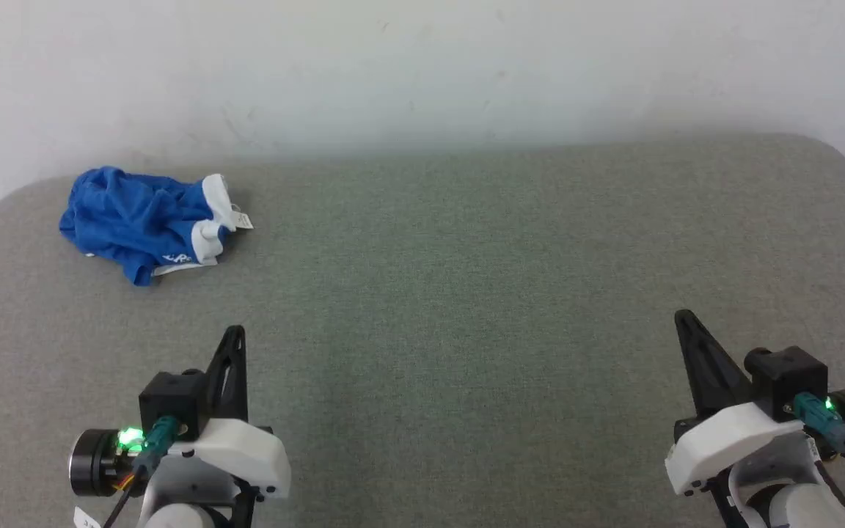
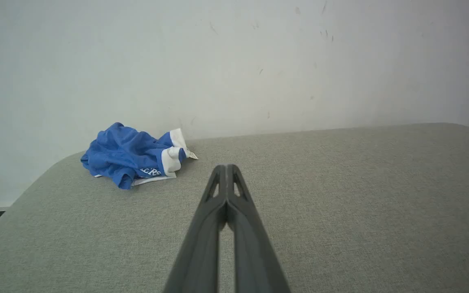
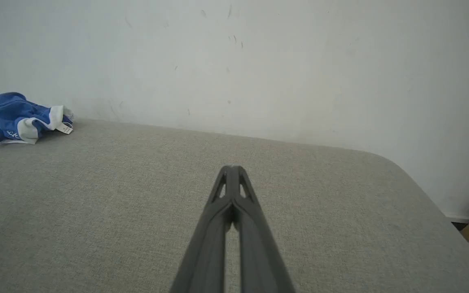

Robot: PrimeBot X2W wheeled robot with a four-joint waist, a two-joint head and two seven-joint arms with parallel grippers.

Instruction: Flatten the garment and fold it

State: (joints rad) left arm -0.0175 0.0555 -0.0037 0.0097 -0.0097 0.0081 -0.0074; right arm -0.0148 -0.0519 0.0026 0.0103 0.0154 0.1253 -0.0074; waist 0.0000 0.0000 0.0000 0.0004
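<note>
Near edge: my left pincer (image 1: 235,339), fingers pressed together, empty; my right pincer (image 1: 686,323) the same, well off to the right. Farther, up-left of the left pincer, near the grey pad's (image 1: 466,293) far left corner: the garment (image 1: 140,220), crumpled, long axis left-right, white waistband (image 1: 213,198) rightward. Left arm clearly nearer.
</note>
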